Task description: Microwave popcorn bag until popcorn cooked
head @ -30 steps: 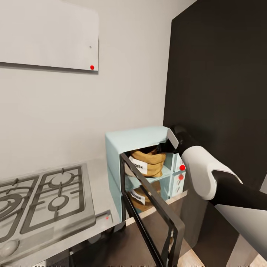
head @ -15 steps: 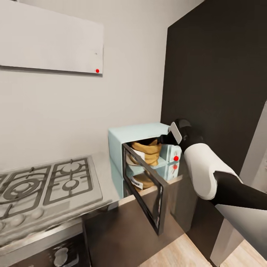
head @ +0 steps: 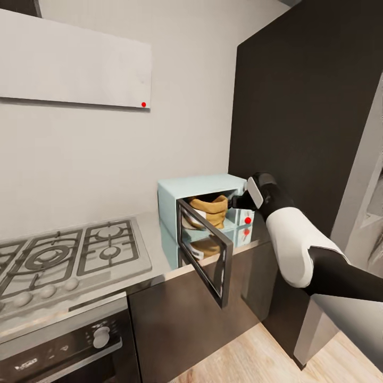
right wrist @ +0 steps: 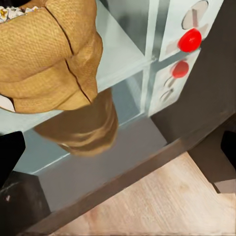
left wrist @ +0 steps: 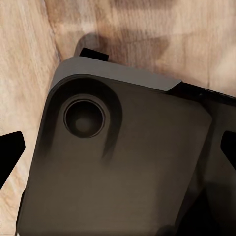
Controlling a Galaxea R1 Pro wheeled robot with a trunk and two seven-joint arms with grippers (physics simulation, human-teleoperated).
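The pale mint-blue microwave [head: 183, 192] stands on the grey countertop [head: 151, 250] with its dark glass door [head: 206, 259] swung open. The golden-tan popcorn bag [head: 211, 209] sits inside the cavity, and it is mirrored in the shiny countertop below it. Seen close up, the popcorn bag [right wrist: 49, 54] has pale bits at its rim. My right gripper [head: 235, 202] hovers at the cavity's mouth beside the bag, by the red button [right wrist: 190, 40]. The right gripper [right wrist: 118, 150] is open and holds nothing. My left gripper [left wrist: 118, 150] is open over the robot's dark base [left wrist: 123, 162].
A grey gas hob [head: 64, 260] lies left of the microwave, with a dark built-in oven [head: 64, 346] under it. A white hood [head: 74, 58] hangs on the wall. A tall dark cabinet [head: 303, 106] rises right of the microwave. Light wood floor [head: 244, 361] lies below.
The whole view has pulled back and widened, now taking in the oven and floor. My right gripper has drawn back slightly from the bag to the cavity's mouth.
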